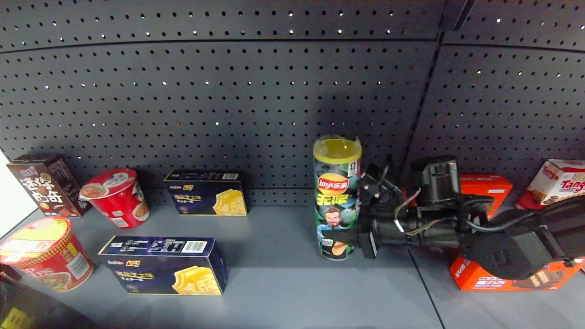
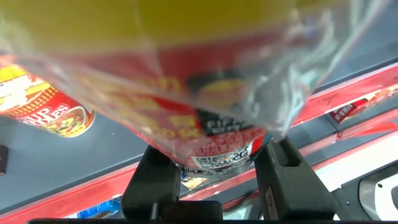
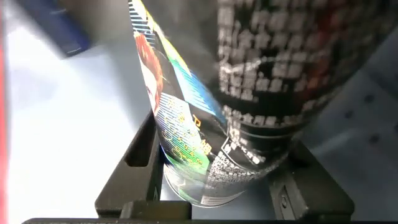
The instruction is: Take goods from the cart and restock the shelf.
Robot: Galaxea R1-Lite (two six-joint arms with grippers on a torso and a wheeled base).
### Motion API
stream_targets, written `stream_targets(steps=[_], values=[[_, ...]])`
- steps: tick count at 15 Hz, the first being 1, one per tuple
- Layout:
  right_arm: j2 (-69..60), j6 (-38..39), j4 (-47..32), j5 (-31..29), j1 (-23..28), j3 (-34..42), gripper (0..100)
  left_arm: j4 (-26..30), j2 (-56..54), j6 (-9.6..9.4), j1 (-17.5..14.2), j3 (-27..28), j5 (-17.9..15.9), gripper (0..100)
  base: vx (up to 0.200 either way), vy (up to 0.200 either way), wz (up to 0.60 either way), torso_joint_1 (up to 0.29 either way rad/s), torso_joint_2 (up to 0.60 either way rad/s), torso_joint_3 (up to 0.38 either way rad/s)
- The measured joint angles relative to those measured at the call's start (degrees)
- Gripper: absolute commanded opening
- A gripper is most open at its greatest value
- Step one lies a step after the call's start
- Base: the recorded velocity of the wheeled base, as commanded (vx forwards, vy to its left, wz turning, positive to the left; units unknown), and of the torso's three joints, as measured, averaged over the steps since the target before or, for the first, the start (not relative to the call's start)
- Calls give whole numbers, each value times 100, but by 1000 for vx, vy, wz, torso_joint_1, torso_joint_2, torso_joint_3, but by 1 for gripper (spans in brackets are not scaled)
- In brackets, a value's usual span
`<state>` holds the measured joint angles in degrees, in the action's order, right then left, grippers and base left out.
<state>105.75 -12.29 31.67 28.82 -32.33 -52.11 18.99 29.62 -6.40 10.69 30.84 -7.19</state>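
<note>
On the shelf (image 1: pixel 283 274), one chip can (image 1: pixel 337 201) is standing upright, the right gripper (image 3: pixel 217 180) pinching it. To its left, two blue boxes (image 1: pixel 208 194) (image 1: pixel 167 265) and two noodle cups (image 1: pixel 116 196) (image 1: pixel 43 253) are sitting. The left gripper (image 2: pixel 214 177) is clamping one wrapped cup (image 2: pixel 205 124).

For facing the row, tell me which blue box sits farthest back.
The blue box against the pegboard, beside the red cup. The other blue box lies farther forward.

Your right arm (image 1: pixel 502 246) hides most of the front orange box (image 1: pixel 475 279). The white-and-red box (image 1: pixel 564 180) runs off the edge. In the wrist views, the noodle cup (image 2: pixel 211 134) and the chip can (image 3: pixel 249 93) blur, their tops cut off.
</note>
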Motion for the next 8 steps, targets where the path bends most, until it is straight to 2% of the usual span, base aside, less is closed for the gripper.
stream_targets(steps=[3,8], values=[[-691,4,21,-39,-80,807,0,9,-116,0,-91,7,95,0,0,0,0,0,0,0],[-1268,72,449,-165,-446,1290,0,16,-251,0,-110,113,321,0,0,0,0,0,0,0]])
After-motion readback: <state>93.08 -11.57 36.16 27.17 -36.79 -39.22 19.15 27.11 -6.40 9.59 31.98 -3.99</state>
